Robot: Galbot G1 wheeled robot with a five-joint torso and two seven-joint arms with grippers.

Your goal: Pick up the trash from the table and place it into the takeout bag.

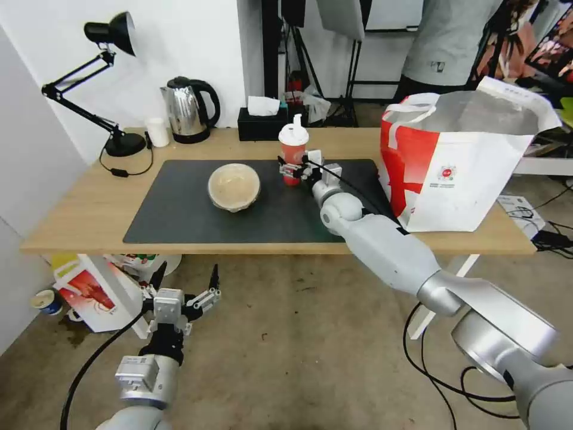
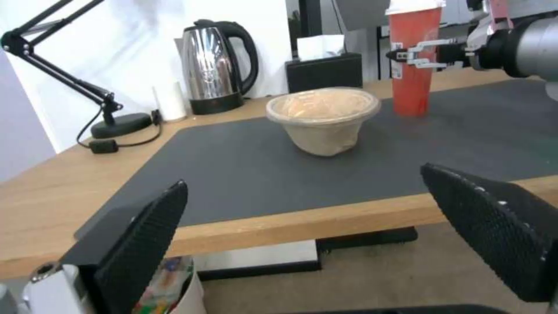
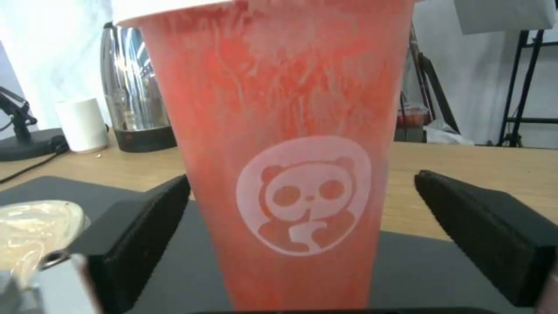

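A red drink cup (image 1: 293, 152) with a white spouted lid stands upright at the back of the dark mat. My right gripper (image 1: 292, 169) is open around its lower body, one finger on each side. In the right wrist view the cup (image 3: 290, 152) stands between the black pads (image 3: 145, 235), with a gap on one side. A beige clear-lidded bowl (image 1: 234, 186) sits mid-mat, to the cup's left. The takeout bag (image 1: 465, 161) stands open at the table's (image 1: 77, 215) right end. My left gripper (image 1: 185, 280) is held open in front of the table's front edge, holding nothing.
A steel kettle (image 1: 188, 110), a small white cup (image 1: 158, 131), a black desk lamp (image 1: 113, 83) and a black tissue box (image 1: 262, 122) line the back edge. A smaller red-and-white bag (image 1: 89, 292) sits on the floor under the table's left end. Cables lie at the right.
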